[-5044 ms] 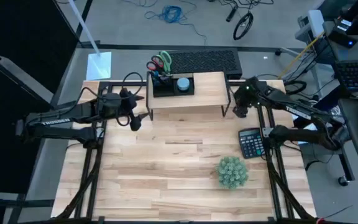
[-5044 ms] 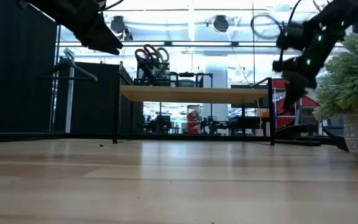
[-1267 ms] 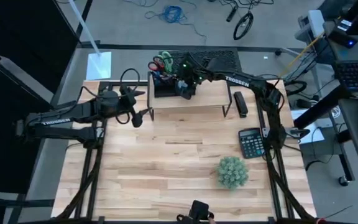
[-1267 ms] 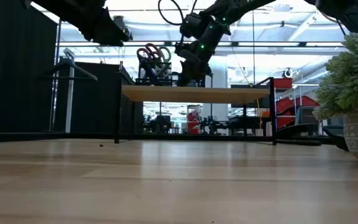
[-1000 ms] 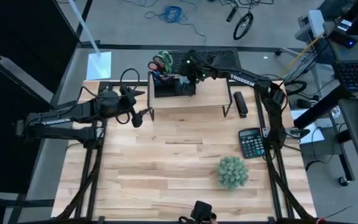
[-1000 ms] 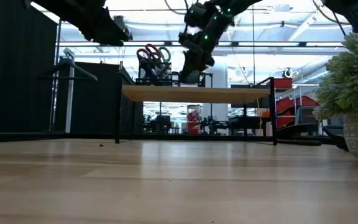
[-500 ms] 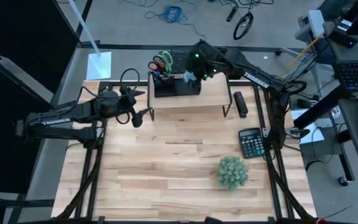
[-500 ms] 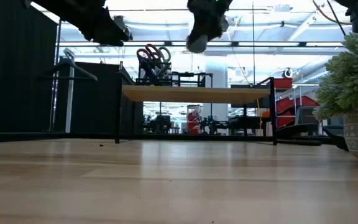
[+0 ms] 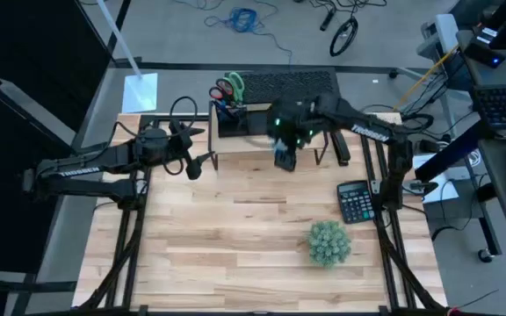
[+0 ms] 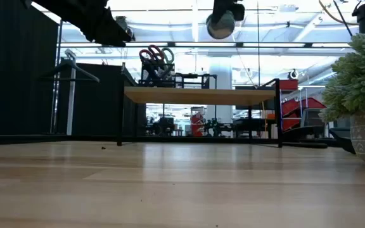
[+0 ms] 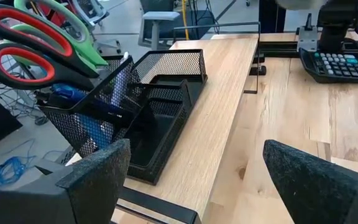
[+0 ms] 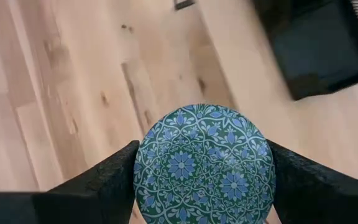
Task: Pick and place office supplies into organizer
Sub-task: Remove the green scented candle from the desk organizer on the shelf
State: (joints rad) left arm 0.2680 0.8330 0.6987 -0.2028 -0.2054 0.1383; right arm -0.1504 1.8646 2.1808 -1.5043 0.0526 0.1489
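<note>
On the left I see the left arm, lettered TROSSEN in white on its link, with its left gripper (image 9: 202, 161) hanging beside the left end of the wooden riser shelf (image 9: 310, 132); its fingers (image 11: 92, 180) stand well apart with nothing between them. On the shelf's left part sits the black mesh organizer (image 9: 235, 121), its low compartments open on the wrist view. The red-handled scissors (image 11: 23, 53) and green-handled scissors (image 11: 73, 28) stand handles-up in its taller cup section, with blue pens (image 11: 73, 96) beside them.

Further right, the right gripper (image 9: 286, 151) hovers above the shelf's front edge, near its middle. It is clamped on a round disc with a blue-and-green floral pattern (image 12: 204, 165), one finger pressed to each side. The right arm also carries TROSSEN lettering.

To the right, a black calculator (image 9: 355, 201) lies on the table (image 9: 235, 254), with a fuzzy green plant (image 9: 328, 242) just in front of it.
</note>
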